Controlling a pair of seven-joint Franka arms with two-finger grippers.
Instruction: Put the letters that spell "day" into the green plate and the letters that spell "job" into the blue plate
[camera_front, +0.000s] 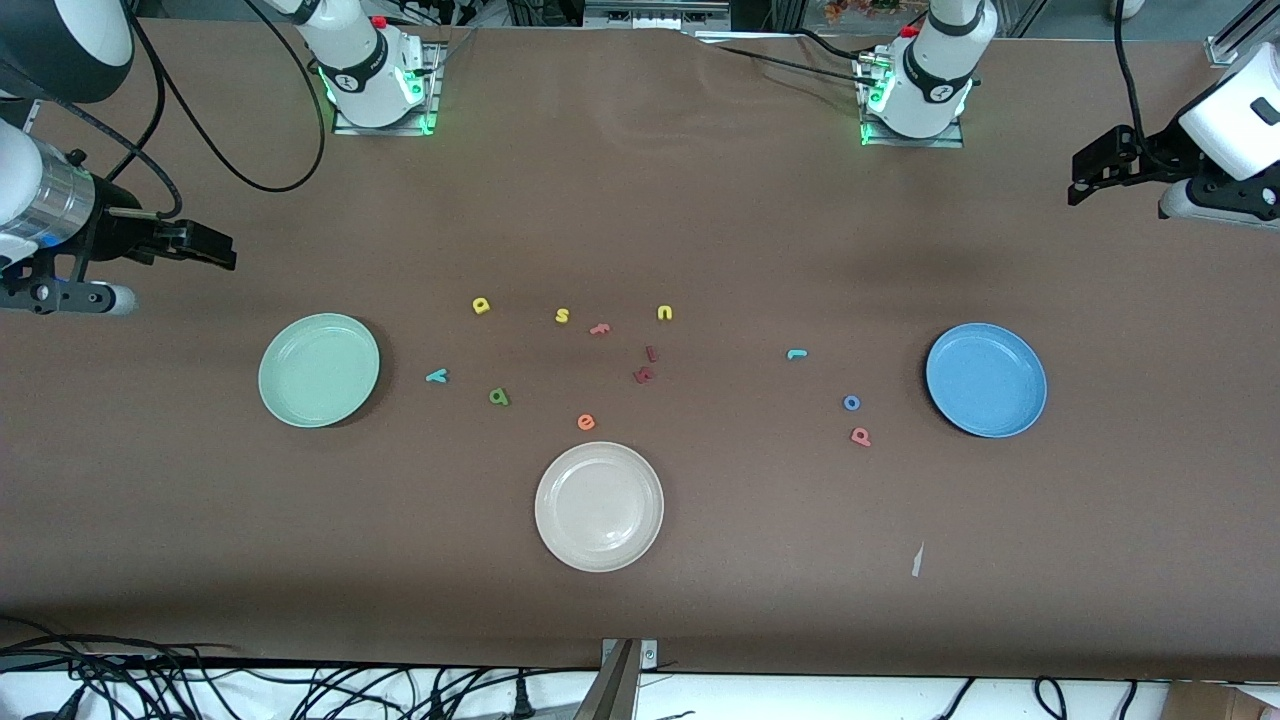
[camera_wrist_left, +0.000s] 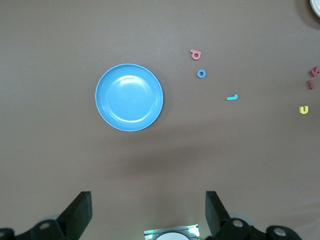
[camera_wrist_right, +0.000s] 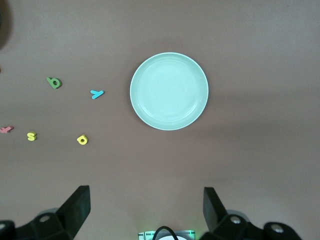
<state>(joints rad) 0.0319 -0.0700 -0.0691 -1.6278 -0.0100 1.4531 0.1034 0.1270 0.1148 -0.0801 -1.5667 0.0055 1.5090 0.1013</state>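
Observation:
The green plate (camera_front: 319, 370) (camera_wrist_right: 169, 91) lies toward the right arm's end, bare inside. Beside it are the yellow "d" (camera_front: 481, 305) (camera_wrist_right: 82, 140), green "a" (camera_front: 499, 397) (camera_wrist_right: 54, 82) and teal "y" (camera_front: 437, 376) (camera_wrist_right: 97, 93). The blue plate (camera_front: 986, 380) (camera_wrist_left: 129, 97) lies toward the left arm's end, with the teal "j" (camera_front: 796, 353) (camera_wrist_left: 232, 97), blue "o" (camera_front: 851, 403) (camera_wrist_left: 201, 74) and pinkish "b" (camera_front: 860, 436) (camera_wrist_left: 196, 54) nearby. My right gripper (camera_front: 222, 255) (camera_wrist_right: 145, 207) hangs open, high above the table's end by the green plate. My left gripper (camera_front: 1078, 185) (camera_wrist_left: 148, 210) hangs open, high by the blue plate.
A cream-white plate (camera_front: 599, 506) sits nearest the front camera, mid-table. Between the coloured plates lie a yellow "s" (camera_front: 562, 316), yellow "u" (camera_front: 665, 313), orange "e" (camera_front: 586, 422), a pink letter (camera_front: 600, 328) and two dark red letters (camera_front: 646, 366). A paper scrap (camera_front: 917, 560) lies near the front edge.

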